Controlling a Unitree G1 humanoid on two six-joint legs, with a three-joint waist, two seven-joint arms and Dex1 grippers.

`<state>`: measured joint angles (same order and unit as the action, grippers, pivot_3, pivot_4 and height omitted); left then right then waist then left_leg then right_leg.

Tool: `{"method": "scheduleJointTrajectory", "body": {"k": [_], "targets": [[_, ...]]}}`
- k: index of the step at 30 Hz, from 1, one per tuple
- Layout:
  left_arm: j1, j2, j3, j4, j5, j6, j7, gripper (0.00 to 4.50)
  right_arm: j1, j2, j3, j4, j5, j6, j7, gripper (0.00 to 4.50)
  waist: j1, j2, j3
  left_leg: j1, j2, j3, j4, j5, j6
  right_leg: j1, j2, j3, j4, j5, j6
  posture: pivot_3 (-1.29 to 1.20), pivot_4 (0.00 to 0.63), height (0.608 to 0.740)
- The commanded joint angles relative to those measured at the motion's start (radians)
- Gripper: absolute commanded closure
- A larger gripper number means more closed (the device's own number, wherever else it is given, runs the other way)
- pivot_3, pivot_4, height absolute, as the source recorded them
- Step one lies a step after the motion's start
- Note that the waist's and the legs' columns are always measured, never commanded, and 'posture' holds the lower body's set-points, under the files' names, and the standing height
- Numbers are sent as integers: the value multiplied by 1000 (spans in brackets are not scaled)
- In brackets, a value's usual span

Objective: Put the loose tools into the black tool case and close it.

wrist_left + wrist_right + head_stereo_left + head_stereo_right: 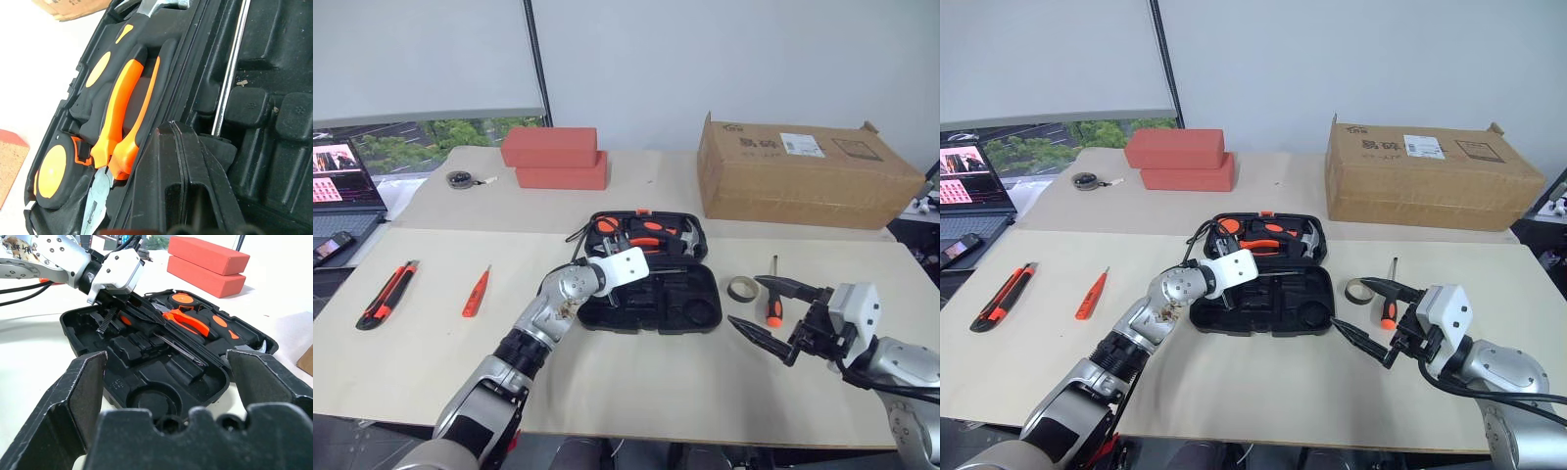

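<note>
We count one tool case [690, 304], two red blocks [551, 148], one cardboard box [803, 176], one utility knife [386, 295], one tape roll [741, 288].

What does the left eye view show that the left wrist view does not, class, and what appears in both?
Left eye view alone: the utility knife and slim orange tester screwdriver lying loose left of the case, the tape roll and a screwdriver to its right, two red blocks, a cardboard box.
Both: the left gripper, fingers shut, over a screwdriver's metal shaft lying in the case.
Also in both: the open black tool case and its orange-handled pliers.
</note>
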<state>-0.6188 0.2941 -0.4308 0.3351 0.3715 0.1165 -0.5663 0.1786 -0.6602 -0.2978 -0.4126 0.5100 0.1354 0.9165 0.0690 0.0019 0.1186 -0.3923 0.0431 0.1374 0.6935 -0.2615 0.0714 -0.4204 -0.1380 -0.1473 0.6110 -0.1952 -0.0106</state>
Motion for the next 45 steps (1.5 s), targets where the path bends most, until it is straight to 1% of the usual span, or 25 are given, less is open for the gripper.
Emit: {"method": "scheduleJointTrajectory", "body": {"k": [1,3,8,11,13,14,15,18,21,23,28,30,32,35,39,40,41,42,43,45], "targets": [[93,-6,-115,130,31,13,-95,4475,-4,-7,-25,-10,1,-30,4,0,0,0,0,0,0,0,0,0,0,0,0,0,0,0,0,0,150,712],[101,-20,-96,133,17,4,-88,4475,-4,-8,-25,-9,1,-31,5,0,0,0,0,0,0,0,0,0,0,0,-1,0,0,0,1,0,150,712],[121,-115,89,104,-155,98,-62,4475,-7,-8,-24,-17,-1,-24,-2,0,2,0,0,-1,-1,0,0,-2,2,0,-3,0,-1,-1,2,0,150,712],[115,-137,192,81,-261,117,-76,4475,-9,-5,-19,-24,-3,-20,-7,0,1,0,0,-3,-3,0,0,-2,3,-1,-6,-2,-1,-1,3,0,150,712],[103,-127,239,65,-314,126,-99,4475,-10,-5,-17,-26,-3,-17,-9,0,-3,-2,1,-5,-4,0,0,-3,4,-3,-7,-3,-1,-1,4,0,150,712],[97,-121,258,60,-336,129,-107,4475,-11,-4,-17,-27,-3,-17,-9,0,-5,-2,2,-7,-4,0,0,-3,5,-4,-7,-3,-1,1,9,0,150,712],[93,-117,269,58,-351,131,-112,4475,-11,-4,-16,-27,-3,-17,-10,0,-8,-3,2,-8,-5,0,0,-3,5,-4,-6,-4,-1,2,9,0,150,712],[71,-109,333,24,-460,148,-176,4475,-14,-3,-14,-26,-2,-17,-10,0,-15,-4,3,-11,-6,0,0,-4,6,-4,-6,-4,-1,2,11,0,150,712],[57,-89,341,12,-500,143,-228,4475,-18,0,-9,-23,-4,-19,-12,0,-24,-4,6,-13,-7,0,0,-4,7,-7,-4,-4,-1,2,11,0,150,712],[48,-81,342,19,-510,136,-237,4475,-19,3,-5,-23,-7,-21,-14,0,-28,-7,9,-14,-7,0,0,-3,7,-7,-2,-4,-1,1,11,0,150,712],[38,-71,397,-14,-602,131,-283,4475,-14,5,-6,-24,-18,-14,-34,0,-30,-9,12,-15,-8,0,0,-2,16,-7,-2,-3,-2,0,13,0,150,712],[42,-51,421,-48,-641,127,-317,4475,-5,-4,-2,-22,-58,18,-76,0,-30,-10,13,-16,-8,0,0,-2,17,-8,-3,-3,-2,0,13,0,150,712],[50,-14,447,-99,-697,138,-381,4475,-10,2,2,-16,-136,86,-190,0,-30,-10,14,-17,-8,0,-1,-2,16,-9,-3,-3,-2,0,13,0,150,712],[45,54,479,-197,-793,229,-452,3738,-36,13,11,1,-179,179,-288,0,-31,-9,14,-20,-8,1,0,-1,15,-13,-3,-2,-1,0,13,0,150,712],[55,151,478,-304,-888,311,-579,2383,-71,29,7,1,-175,323,-379,0,-33,-9,15,-22,-8,1,0,1,12,-15,-2,-2,0,0,13,0,150,712],[60,191,468,-332,-907,329,-632,1996,-81,32,5,-4,-171,383,-408,0,-33,-9,15,-22,-8,1,0,1,12,-16,-1,-2,0,0,13,0,150,712],[65,234,453,-356,-909,327,-687,1680,-94,40,0,-7,-162,447,-441,0,-33,-9,15,-22,-8,1,0,2,11,-15,-1,-2,0,0,13,0,150,712],[70,280,434,-375,-898,315,-738,1263,-108,50,-4,-13,-155,507,-475,0,-34,-8,15,-22,-8,1,-1,2,10,-16,-1,-2,1,0,12,0,150,712],[74,311,420,-387,-891,306,-769,972,-118,58,-6,-18,-151,550,-497,0,-34,-8,15,-23,-8,1,-1,3,9,-16,0,-2,0,0,12,0,150,712],[65,372,385,-387,-846,267,-817,242,-137,68,-4,-33,-140,648,-531,0,-33,-7,16,-23,-8,1,-1,3,8,-17,0,-1,0,0,12,0,150,712]]}}
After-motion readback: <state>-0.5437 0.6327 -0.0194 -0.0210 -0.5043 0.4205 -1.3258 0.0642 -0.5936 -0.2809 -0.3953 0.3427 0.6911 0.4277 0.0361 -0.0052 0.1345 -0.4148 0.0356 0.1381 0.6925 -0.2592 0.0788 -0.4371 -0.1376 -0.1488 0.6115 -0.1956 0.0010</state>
